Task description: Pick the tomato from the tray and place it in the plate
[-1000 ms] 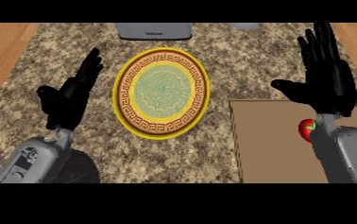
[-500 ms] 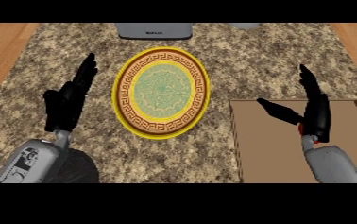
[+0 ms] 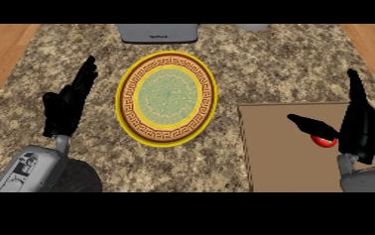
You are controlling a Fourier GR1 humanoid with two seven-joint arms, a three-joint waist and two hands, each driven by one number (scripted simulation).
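Note:
A red tomato (image 3: pixel 323 141) lies on the brown tray (image 3: pixel 282 145) at the lower right; only a small part of it shows between the thumb and palm of my right hand (image 3: pixel 357 125). That hand stands edge-on over the tomato, fingers straight and thumb spread toward the left, open. The round plate (image 3: pixel 167 97), with a yellow rim, brown patterned band and green centre, sits on the counter left of the tray with nothing on it. My left hand (image 3: pixel 67 104) rests open at the left, fingers up, beside the plate.
A grey appliance (image 3: pixel 157 32) sits at the counter's back edge behind the plate, and a small grey object (image 3: pixel 253 27) shows at the back right. Wooden floor shows beyond the speckled counter on both sides.
My right hand has come down and turned edge-on over the tray, closing in on the tomato, which it now partly hides. The left hand has barely moved.

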